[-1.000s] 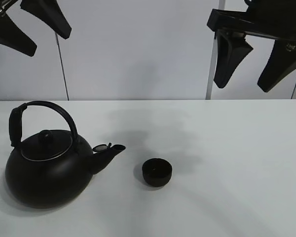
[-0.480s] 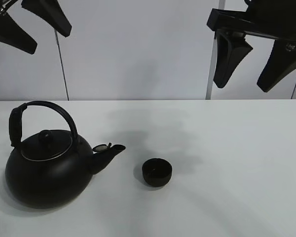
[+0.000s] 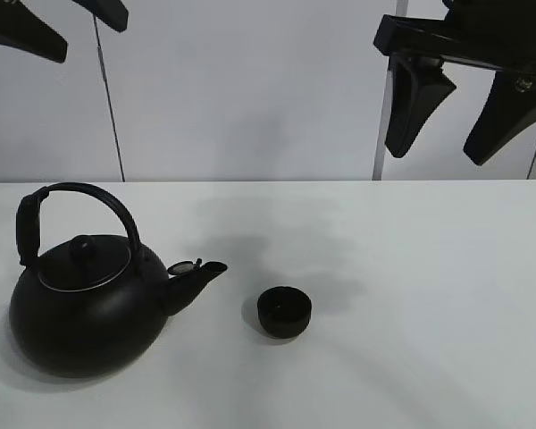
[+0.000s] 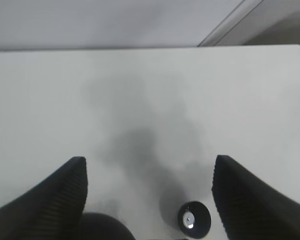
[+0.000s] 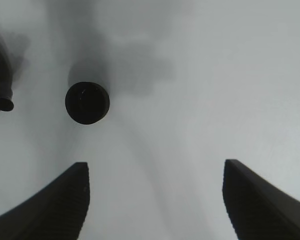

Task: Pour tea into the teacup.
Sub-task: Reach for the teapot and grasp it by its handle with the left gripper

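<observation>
**Kettle grasp comes first, pour second**

Both claws hang high over the white table [image 3: 429, 313] with their jaws spread wide and nothing between them. My left claw [image 4: 150, 165] is released, and so is my right claw [image 5: 156, 167].

The big round black kettle [image 3: 80, 313] sits well below the left claw. Its arched handle [image 3: 80, 192] stands upright and its short spout [image 3: 201, 273] points away towards the right claw's side. The small matte black handleless teacup [image 3: 283, 311] stands upright, low beneath the right claw and offset towards the left arm. It is near the spout tip but clear of it.

As I judge it, the step in hand is getting hold of the kettle, since no tea has been poured.

- **Descent:** I would bring the left claw straight down with the jaws straddling the crown of the handle, not its thick end grip.
- **Grip:** I would close firmly, because a full kettle will want to swing.
- **Lift:** Only enough height for the spout to clear the cup rim.
- **Tilt:** Slowly, since the cup is tiny and light and a fast tilt would overshoot or nudge it.
- **Right claw:** I might lower it beside the teacup to steady it. I cannot tell from up here whether the cup is empty.
</observation>
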Motion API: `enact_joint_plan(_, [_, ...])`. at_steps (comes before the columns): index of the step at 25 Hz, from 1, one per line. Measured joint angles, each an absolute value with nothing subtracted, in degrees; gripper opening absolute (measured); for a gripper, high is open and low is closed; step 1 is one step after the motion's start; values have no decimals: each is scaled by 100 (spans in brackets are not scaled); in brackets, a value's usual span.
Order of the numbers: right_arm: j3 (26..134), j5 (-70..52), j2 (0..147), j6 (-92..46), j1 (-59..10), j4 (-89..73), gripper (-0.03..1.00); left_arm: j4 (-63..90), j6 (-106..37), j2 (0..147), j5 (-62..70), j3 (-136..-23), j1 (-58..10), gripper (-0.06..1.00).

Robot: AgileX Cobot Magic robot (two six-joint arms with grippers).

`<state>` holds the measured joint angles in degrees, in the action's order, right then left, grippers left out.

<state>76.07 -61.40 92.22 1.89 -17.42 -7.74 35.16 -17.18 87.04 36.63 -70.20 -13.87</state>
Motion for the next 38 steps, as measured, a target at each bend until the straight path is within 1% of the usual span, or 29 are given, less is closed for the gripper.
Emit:
enact_joint_plan(3, [7607, -6097, 9222, 189, -1742, -774, 51, 3880, -2441, 8319, 3021, -6637, -1387, 51])
enact_joint_plan(9, [7607, -6044, 9222, 189, -1742, -774, 51, 4945, -4380, 7321, 1867, -5611, -1387, 51])
enact_joint_plan(11, [7607, -6033, 9222, 189, -1742, -774, 51, 5245, -4959, 7068, 1606, -5333, -1387, 51])
enact_joint_plan(15, [7607, -6028, 9222, 189, -1742, -774, 51, 5625, -5615, 6754, 1441, -4990, -1387, 51])
enact_joint_plan(24, [7607, -5927, 9222, 189, -1742, -774, 51, 5673, -5720, 6728, 1370, -4948, -1387, 51])
enact_joint_plan(34, [7607, -4907, 9222, 185, -1742, -777, 51, 5673, -5715, 6728, 1627, -4943, -1387, 51])
enact_joint_plan(36, [7607, -4636, 9222, 185, -1742, -777, 51, 5513, -5473, 6723, 1633, -4915, -1400, 51])
enact_joint_plan(38, [7607, -4380, 9222, 185, -1742, -782, 51, 4798, -4748, 6723, 1617, -4910, -1476, 51])
